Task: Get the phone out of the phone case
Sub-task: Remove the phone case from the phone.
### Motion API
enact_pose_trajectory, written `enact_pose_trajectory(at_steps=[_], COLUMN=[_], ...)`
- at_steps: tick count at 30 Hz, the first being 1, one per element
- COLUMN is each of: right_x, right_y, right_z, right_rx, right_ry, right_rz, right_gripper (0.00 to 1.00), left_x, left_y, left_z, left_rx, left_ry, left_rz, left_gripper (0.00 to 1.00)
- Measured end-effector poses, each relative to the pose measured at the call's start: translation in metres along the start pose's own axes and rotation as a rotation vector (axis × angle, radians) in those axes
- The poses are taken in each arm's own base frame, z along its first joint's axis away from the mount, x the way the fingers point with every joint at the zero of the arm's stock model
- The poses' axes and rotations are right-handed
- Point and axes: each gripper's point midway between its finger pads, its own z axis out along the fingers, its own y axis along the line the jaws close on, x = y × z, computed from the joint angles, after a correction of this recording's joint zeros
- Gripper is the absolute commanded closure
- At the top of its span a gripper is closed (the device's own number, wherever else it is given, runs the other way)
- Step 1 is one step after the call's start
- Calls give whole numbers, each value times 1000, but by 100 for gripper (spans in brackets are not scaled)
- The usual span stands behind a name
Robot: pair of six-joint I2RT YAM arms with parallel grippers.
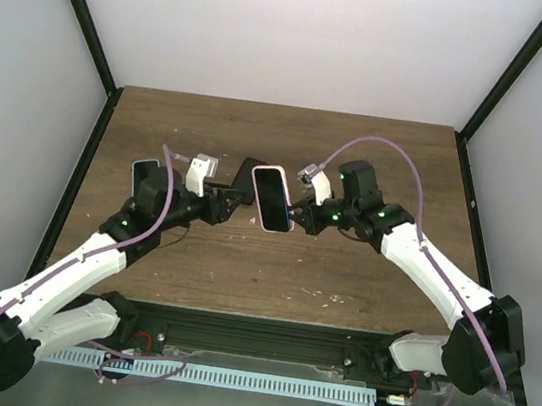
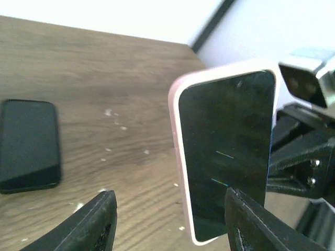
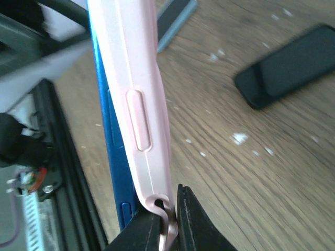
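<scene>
The right claw (image 3: 168,219) is pinched tight, its 2 fingers closed on the thin pink lip at one end of the phone case (image 3: 138,104). From that grip the case runs up and away across the right wrist view, turned edge-on, with a raised button cover showing on its side. Along one long edge of the case a blue strip of the phone's side is exposed, so the phone (image 2: 225,157) sits in the case but not flush there.

The left claw (image 2: 168,201) stands wide, its 2 dark fingers well apart. The cased phone is upright in front of it, dark screen facing its camera. The phone's lower corner sits against or just before the right-hand finger, and I cannot tell whether they touch. The other finger is clear of the case.

In the top view the phone and case sit tilted between the 2 claws, over the middle of the desk (image 2: 104,68).

A separate black phone (image 2: 29,144) lies flat on the desk, off to the left side and well apart from the case. A dark flat piece (image 1: 247,171) lies just behind the held phone.
</scene>
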Motion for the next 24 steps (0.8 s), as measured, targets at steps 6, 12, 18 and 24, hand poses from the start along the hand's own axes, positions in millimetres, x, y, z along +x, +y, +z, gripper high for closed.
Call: enact_pose_trajectory(at_steps=[6, 12, 18, 24], right_x=[48, 86, 109, 130], right_y=[-41, -62, -81, -101], right_z=[-6, -22, -21, -10], right_rx=[244, 416, 491, 546], right_ry=[85, 159, 194, 238], right_rz=[183, 380, 539, 686], right_gripper=[99, 99, 99, 99], left_x=[8, 47, 85, 116], left_y=[10, 4, 7, 26], left_z=[-11, -5, 10, 36], left_rx=[-148, -187, -231, -365], left_ry=[-30, 64, 164, 257], left_rz=[38, 62, 45, 63], left_gripper=[52, 53, 51, 45])
